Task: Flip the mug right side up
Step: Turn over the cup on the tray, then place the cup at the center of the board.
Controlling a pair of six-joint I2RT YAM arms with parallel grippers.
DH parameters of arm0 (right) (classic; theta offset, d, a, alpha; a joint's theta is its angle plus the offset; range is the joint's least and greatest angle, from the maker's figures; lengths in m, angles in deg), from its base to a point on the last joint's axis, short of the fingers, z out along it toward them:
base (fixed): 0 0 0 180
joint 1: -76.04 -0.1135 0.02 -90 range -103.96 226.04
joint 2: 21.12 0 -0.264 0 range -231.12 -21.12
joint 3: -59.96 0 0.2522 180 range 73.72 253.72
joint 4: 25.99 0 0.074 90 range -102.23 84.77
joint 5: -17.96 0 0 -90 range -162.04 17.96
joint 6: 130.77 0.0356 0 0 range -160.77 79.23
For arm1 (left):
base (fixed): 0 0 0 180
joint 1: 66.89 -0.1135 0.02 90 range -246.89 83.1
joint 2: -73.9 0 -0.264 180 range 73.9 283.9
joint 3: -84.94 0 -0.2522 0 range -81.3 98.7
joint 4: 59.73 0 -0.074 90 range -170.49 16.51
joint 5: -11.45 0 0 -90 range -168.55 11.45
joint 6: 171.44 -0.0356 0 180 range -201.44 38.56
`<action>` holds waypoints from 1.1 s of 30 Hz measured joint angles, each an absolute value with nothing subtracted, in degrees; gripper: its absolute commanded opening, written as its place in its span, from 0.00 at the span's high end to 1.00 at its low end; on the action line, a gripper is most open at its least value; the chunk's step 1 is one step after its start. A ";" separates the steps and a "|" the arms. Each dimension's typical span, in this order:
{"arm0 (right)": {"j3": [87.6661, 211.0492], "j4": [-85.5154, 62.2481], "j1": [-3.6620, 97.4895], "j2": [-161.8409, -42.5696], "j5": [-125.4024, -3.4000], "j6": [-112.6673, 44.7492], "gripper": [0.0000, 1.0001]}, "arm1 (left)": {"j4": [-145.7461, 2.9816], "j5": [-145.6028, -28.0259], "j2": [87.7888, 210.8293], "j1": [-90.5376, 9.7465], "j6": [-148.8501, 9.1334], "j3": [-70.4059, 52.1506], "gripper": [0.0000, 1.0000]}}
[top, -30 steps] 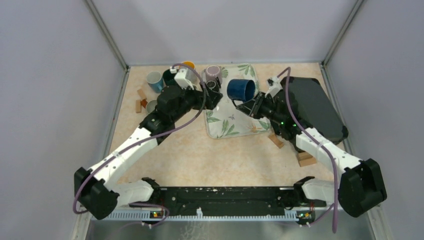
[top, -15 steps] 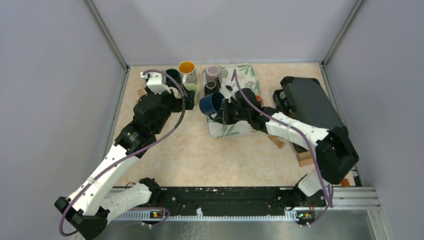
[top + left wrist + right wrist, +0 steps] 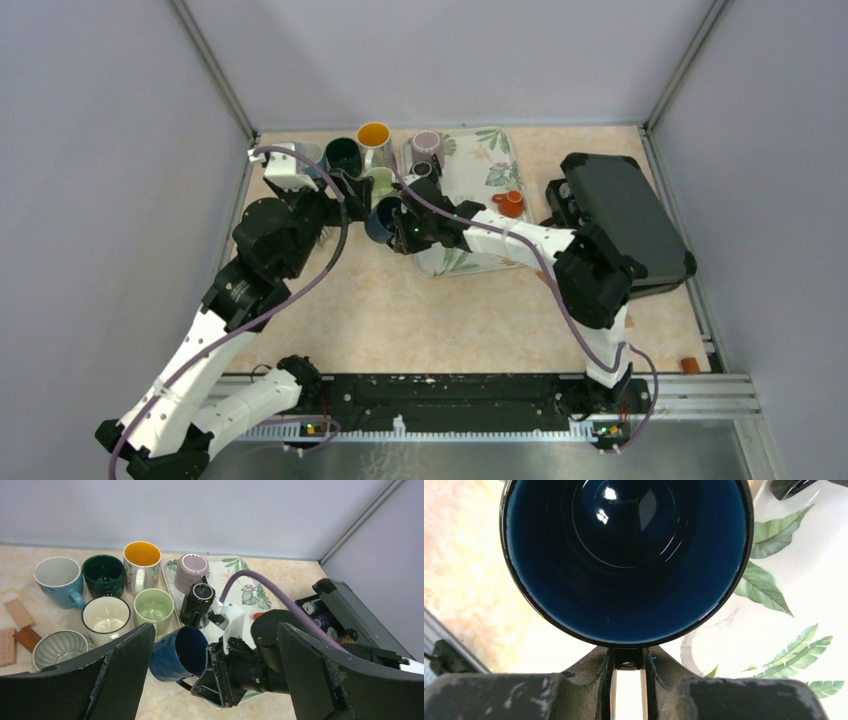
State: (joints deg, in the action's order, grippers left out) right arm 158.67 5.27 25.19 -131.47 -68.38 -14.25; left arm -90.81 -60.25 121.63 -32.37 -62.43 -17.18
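Observation:
The blue mug (image 3: 383,220) (image 3: 179,652) hangs tilted on its side over the left edge of the floral tray (image 3: 480,250). My right gripper (image 3: 405,232) (image 3: 628,665) is shut on its dark handle. In the right wrist view the mug's glossy blue inside (image 3: 624,555) faces the camera, and its base is hidden. My left gripper (image 3: 215,627) hovers open above and to the left of the mug, with nothing between its wide-spread fingers (image 3: 125,665).
Upright mugs crowd the back left: light blue (image 3: 57,580), dark green (image 3: 103,575), yellow-lined (image 3: 141,565), white (image 3: 106,619), pale green (image 3: 153,609), grey ribbed (image 3: 57,650). The tray holds a pink mug (image 3: 191,570) and a black one (image 3: 197,602). A black case (image 3: 625,215) lies at the right.
My right arm has carried the blue mug leftward from over the tray's middle to its left edge. My left arm has drawn back to the left, still open.

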 measured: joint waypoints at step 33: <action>178.15 24.02 21.56 -146.18 -81.87 -17.46 1.00 | -91.57 -58.04 116.56 -32.37 -65.08 -16.98 0.01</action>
